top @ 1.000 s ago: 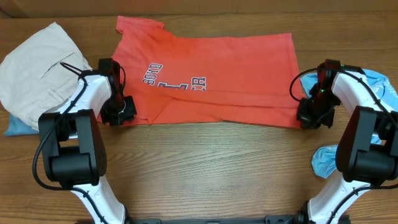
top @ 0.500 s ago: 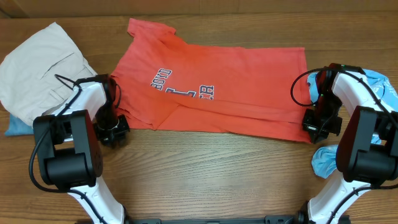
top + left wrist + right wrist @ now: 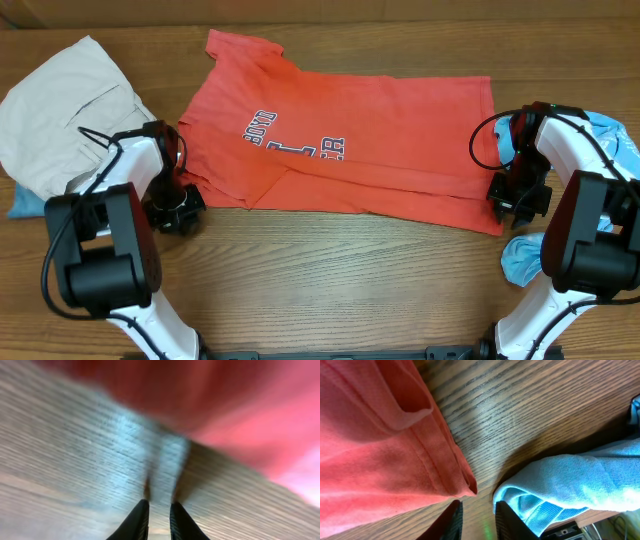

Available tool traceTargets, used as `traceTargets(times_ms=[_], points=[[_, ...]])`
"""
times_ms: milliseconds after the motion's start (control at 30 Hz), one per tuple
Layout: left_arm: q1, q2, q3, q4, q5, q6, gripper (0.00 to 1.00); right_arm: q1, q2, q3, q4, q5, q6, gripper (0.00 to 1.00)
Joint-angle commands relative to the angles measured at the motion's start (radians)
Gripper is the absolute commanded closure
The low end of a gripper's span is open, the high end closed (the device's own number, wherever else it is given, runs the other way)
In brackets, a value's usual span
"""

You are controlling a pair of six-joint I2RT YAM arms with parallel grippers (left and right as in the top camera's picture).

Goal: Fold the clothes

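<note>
The coral-red T-shirt lies flat across the table's middle, lettering up, with its lower edge folded over. My left gripper is off the shirt's left edge, low over bare wood. In the blurred left wrist view its fingers stand slightly apart and empty, and the shirt lies ahead. My right gripper is at the shirt's lower right corner. In the right wrist view it is open and empty, with the shirt corner just ahead. The light-blue garment lies bunched to its right.
Folded beige trousers lie at the back left on blue denim. The light-blue garment sits crumpled at the right edge behind my right arm, and more of it shows by the arm's base. The wooden table shows in front.
The shirt has shifted right and now lies still. My left gripper has let go of it and moved down-left onto bare wood. My right gripper has let go and stays at the corner.
</note>
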Motion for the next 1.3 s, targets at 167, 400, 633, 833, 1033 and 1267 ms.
traceTargets(times_ms=[167, 400, 633, 833, 1033, 1267], points=[[0.005, -0.237, -0.005, 0.068, 0.034, -0.024, 0.56, -0.006, -0.014, -0.003, 0.011, 0.013, 0.005, 0.73], [0.006, -0.217, -0.005, 0.145, -0.014, -0.072, 0.42, -0.006, -0.014, -0.003, 0.013, 0.003, 0.005, 0.73], [0.006, -0.087, -0.005, 0.258, -0.043, -0.077, 0.44, -0.006, -0.014, -0.003, 0.013, 0.003, 0.005, 0.73], [0.006, -0.006, -0.005, 0.293, -0.045, -0.082, 0.76, -0.006, -0.014, -0.003, 0.013, 0.004, 0.004, 0.73], [0.014, -0.017, -0.005, 0.177, -0.148, -0.109, 0.96, -0.006, -0.014, -0.003, 0.016, 0.004, 0.002, 0.72], [0.081, -0.050, -0.005, 0.009, -0.282, -0.204, 0.96, -0.007, -0.014, -0.003, 0.016, 0.004, 0.002, 0.72]])
